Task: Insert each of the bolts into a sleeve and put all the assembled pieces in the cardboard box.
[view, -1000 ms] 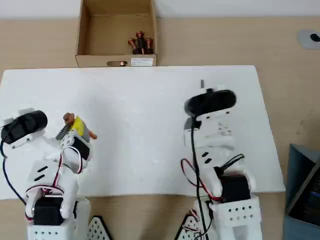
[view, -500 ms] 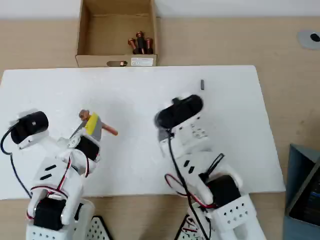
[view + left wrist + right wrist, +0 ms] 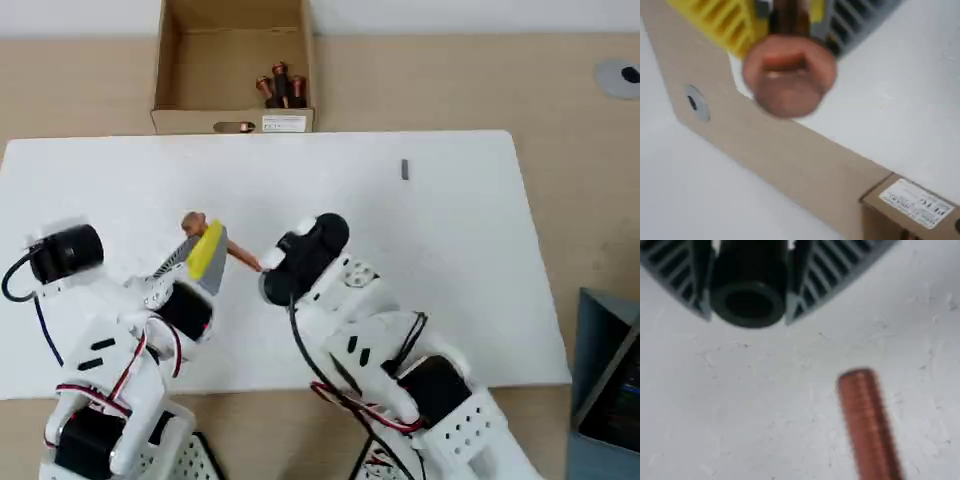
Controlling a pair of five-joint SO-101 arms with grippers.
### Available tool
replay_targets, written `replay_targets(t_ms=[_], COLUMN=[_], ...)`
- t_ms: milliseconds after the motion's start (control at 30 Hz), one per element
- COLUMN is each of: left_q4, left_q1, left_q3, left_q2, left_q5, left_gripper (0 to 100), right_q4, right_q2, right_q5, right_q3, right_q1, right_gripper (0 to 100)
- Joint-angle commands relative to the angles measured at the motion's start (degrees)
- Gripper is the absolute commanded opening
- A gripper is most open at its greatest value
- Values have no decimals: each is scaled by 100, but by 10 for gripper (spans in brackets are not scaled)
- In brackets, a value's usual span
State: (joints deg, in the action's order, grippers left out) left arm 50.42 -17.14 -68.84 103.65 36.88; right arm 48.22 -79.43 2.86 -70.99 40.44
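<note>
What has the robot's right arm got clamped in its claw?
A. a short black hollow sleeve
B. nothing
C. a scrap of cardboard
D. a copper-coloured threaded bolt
A: the right wrist view shows the short black hollow sleeve clamped in the right gripper, while the copper-coloured threaded bolt is held by the left gripper.

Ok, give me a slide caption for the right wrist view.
Right pincer gripping a black sleeve, its bore still apart from the copper bolt.
</note>
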Motion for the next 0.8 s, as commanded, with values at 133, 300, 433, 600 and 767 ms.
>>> replay_targets(t_ms=[133, 300, 433, 600, 767], left_q4=[-325, -352, -343, -378, -343], left_q1=[-62, -62, -62, -70, -70], left_q3=[334, 299, 114, -105, -193], left_q2=[31, 31, 57, 57, 57], left_q5=[26, 26, 26, 26, 26], left_gripper=[4, 3, 3, 3, 3], right_q4=[-158, -360, -413, -642, -633], right_q2=[-57, -57, -57, -57, -57], right_q5=[176, 185, 325, 686, 695], right_q3=[312, 338, 347, 374, 505], right_q1=[585, 611, 620, 629, 629], right_gripper=[9, 9, 9, 9, 9])
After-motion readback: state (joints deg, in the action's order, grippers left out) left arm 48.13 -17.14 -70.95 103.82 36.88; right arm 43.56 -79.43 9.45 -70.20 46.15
